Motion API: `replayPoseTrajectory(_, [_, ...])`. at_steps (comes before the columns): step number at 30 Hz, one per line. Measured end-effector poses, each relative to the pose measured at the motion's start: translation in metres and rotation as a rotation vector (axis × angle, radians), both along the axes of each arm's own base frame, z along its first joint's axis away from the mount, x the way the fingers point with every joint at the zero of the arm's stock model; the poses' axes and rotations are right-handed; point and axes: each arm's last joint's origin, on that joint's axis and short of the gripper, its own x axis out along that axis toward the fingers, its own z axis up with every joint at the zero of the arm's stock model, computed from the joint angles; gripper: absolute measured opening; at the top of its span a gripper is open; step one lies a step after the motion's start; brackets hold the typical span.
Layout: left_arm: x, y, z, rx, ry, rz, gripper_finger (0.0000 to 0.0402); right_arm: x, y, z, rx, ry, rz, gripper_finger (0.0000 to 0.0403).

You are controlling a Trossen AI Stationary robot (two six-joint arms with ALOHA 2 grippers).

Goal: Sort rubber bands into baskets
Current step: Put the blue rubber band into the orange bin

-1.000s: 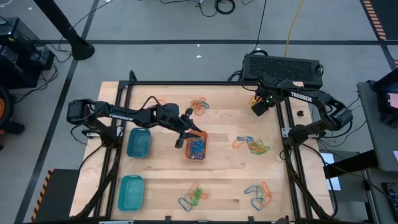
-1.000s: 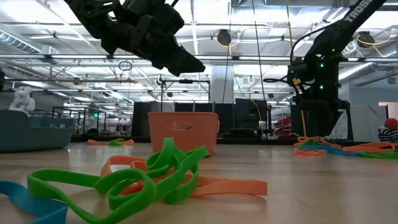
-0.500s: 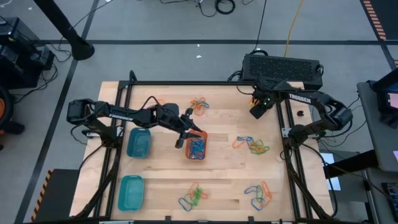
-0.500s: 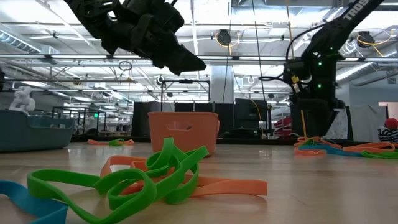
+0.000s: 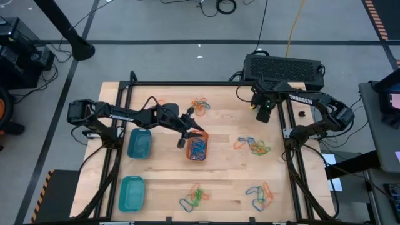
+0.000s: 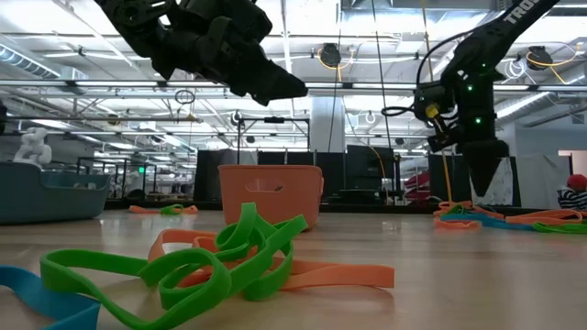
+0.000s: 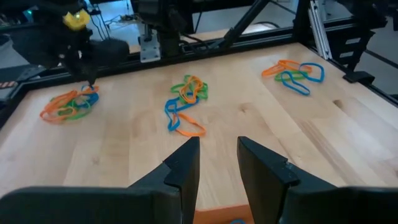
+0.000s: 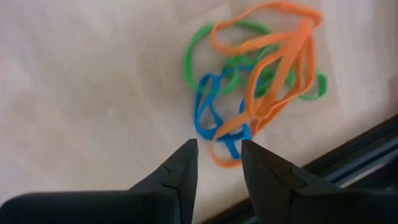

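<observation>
Two grippers are at work: our left gripper point(image 5: 185, 127) hangs just above the orange basket point(image 5: 197, 147), fingers parted and empty. Our right gripper point(image 5: 265, 115) hovers at the table's far right, fingers parted, empty, over a tangle of rubber bands point(image 8: 261, 81). Two teal baskets point(image 5: 139, 143) sit left.

Bright, even overhead light; soft shadows

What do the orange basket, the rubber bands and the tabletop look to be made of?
Orange basket: likely moulded plastic, smooth matt walls, one even colour.
Rubber bands: soft elastic, probably rubber; flat strips lying in floppy, twisted loops.
Tabletop: pale wood, apparently butcher-block, with visible grain and plank seams.
</observation>
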Motion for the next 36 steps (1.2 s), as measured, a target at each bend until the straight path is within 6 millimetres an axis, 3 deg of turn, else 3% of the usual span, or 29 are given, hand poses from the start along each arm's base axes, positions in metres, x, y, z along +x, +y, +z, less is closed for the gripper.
replayPoseTrajectory(16, [-0.001, 0.001, -0.002, -0.004, 0.019, 0.002, 0.0116, -0.001, -0.001, 0.000, -0.023, 0.059, 0.068, 0.0116])
replayPoseTrajectory(27, [-0.001, 0.000, -0.002, 0.001, 0.021, 0.000, 0.0116, 0.006, -0.017, -0.044, 0.009, 0.266, 0.028, 0.0116])
replayPoseTrajectory(36, [-0.001, 0.006, -0.002, 0.003, 0.021, 0.017, 0.0116, 0.009, -0.020, -0.049, 0.005, 0.252, 0.035, 0.0113])
